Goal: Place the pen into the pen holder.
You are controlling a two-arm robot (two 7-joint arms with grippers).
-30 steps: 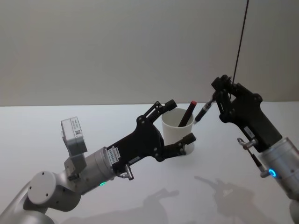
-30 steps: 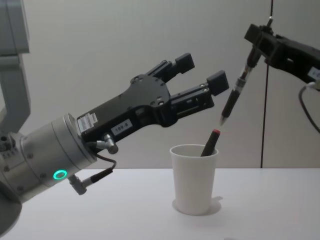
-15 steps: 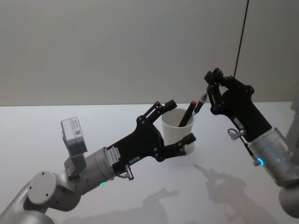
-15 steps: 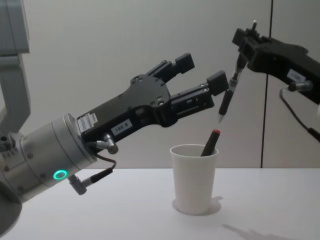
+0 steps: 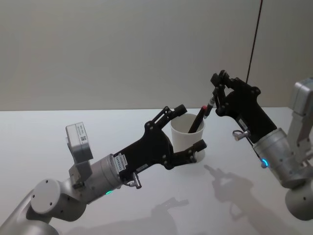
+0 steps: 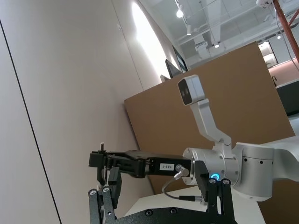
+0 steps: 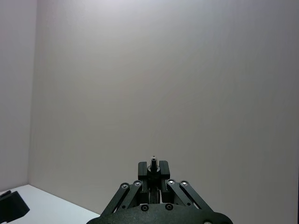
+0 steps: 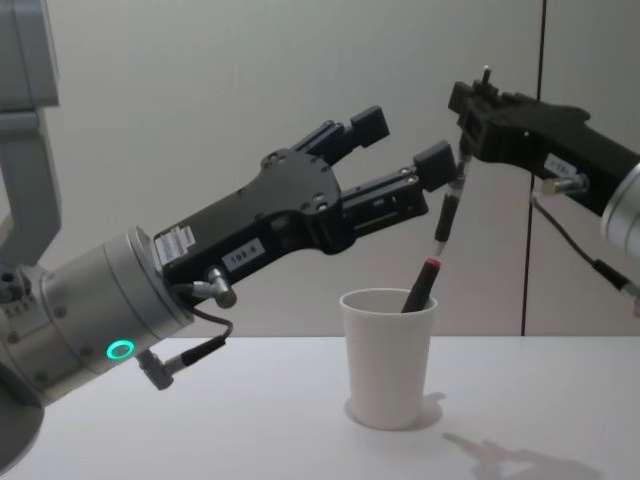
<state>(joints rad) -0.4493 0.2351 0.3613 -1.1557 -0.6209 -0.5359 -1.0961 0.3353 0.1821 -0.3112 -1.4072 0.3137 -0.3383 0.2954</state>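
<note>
Left end effector (image 8: 400,155) hangs over the white counter (image 8: 200,420) with fingers spread apart, up beside the cup, gripping nothing. White cup (image 8: 388,355) stands upright on the counter mid-scene, a red-capped pen (image 8: 420,286) already leaning inside it. Right end effector (image 8: 470,105) pinches a second pen (image 8: 445,215) by its top end; the pen hangs tip-down just above the cup's rim, near the red cap.
</note>
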